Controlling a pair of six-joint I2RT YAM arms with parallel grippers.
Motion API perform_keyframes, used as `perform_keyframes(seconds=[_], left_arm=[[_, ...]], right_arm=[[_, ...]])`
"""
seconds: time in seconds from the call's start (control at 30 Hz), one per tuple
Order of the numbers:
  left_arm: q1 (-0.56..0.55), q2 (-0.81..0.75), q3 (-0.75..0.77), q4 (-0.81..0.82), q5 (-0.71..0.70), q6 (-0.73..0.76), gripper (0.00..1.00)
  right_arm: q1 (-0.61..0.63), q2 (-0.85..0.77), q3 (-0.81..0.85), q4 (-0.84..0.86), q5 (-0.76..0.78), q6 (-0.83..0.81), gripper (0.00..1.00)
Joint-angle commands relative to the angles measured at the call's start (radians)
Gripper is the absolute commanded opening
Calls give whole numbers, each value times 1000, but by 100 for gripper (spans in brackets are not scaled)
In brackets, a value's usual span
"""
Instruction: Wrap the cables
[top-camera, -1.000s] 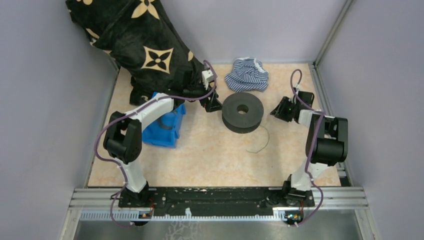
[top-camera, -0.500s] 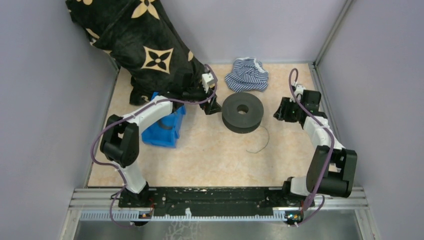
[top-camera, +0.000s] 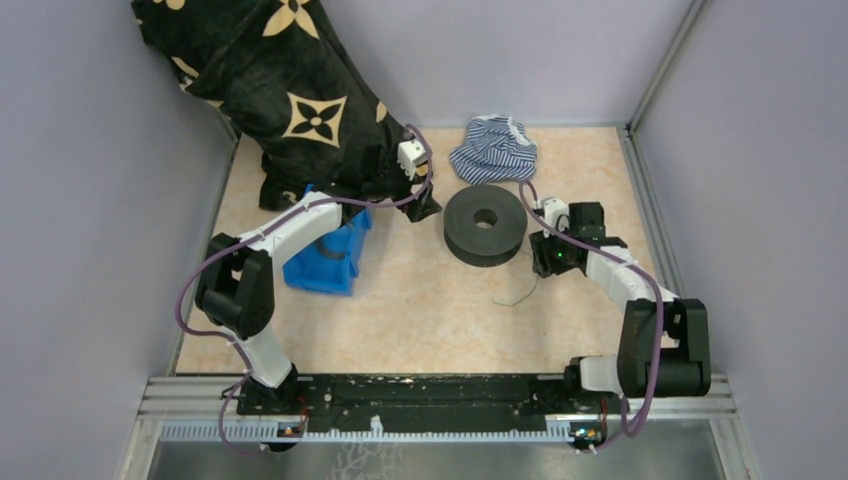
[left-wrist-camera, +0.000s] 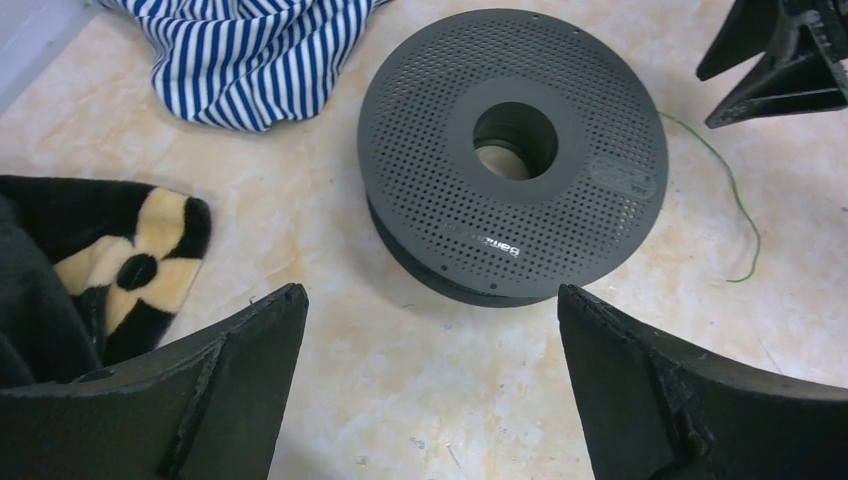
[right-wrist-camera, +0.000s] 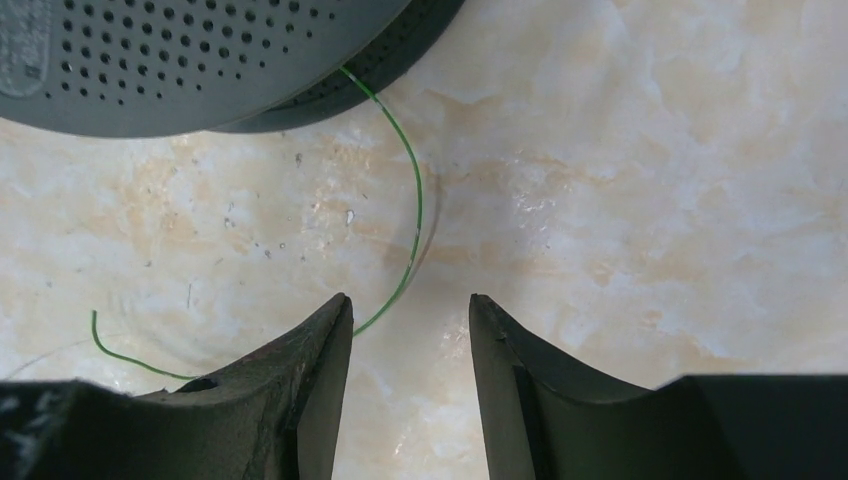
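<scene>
Lavender walls (top-camera: 90, 200) closed in a pale, marbled table (top-camera: 420, 320). A big black blanket with cream flower motifs (top-camera: 290, 90) hung down over the far left corner. Its lower edge lay against a blue bin (top-camera: 335, 258). A black perforated spool (top-camera: 485, 223) lay flat near the middle of the table, with a crumpled blue-and-white striped cloth (top-camera: 493, 150) just behind it, toward the back wall.

The left gripper (top-camera: 425, 203) hung on the spool's left side, close to the blanket's hem. From its wrist camera the jaws stood spread wide, with nothing between them.

The right gripper (top-camera: 545, 262) sat low over the table at the spool's near right edge. Its jaws were partly apart and gripped nothing.

The cable (right-wrist-camera: 415, 215), a thin green wire, came out from under the spool's rim. It curved loosely across the bare table and passed under the tip of one right finger (right-wrist-camera: 310, 350). Its free end lay well clear of the spool, toward the near edge.
</scene>
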Motion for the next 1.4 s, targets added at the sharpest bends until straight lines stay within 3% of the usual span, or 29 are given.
perform_keyframes(seconds=[0.0, 0.43, 0.77, 1.1, 1.37], left_arm=[[8, -36, -11, 18, -75, 24, 100], [15, -59, -51, 48, -107, 25, 100], [30, -55, -55, 64, -88, 16, 100], [50, -86, -82, 65, -73, 36, 100], [55, -105, -106, 70, -63, 55, 100]], right_arm=[[27, 1, -17, 80, 34, -78, 47], [67, 94, -16, 136, 127, -82, 44], [68, 166, 29, 159, 256, -53, 34], [68, 315, 219, 130, 350, 19, 20], [68, 466, 367, 120, 376, 50, 15]])
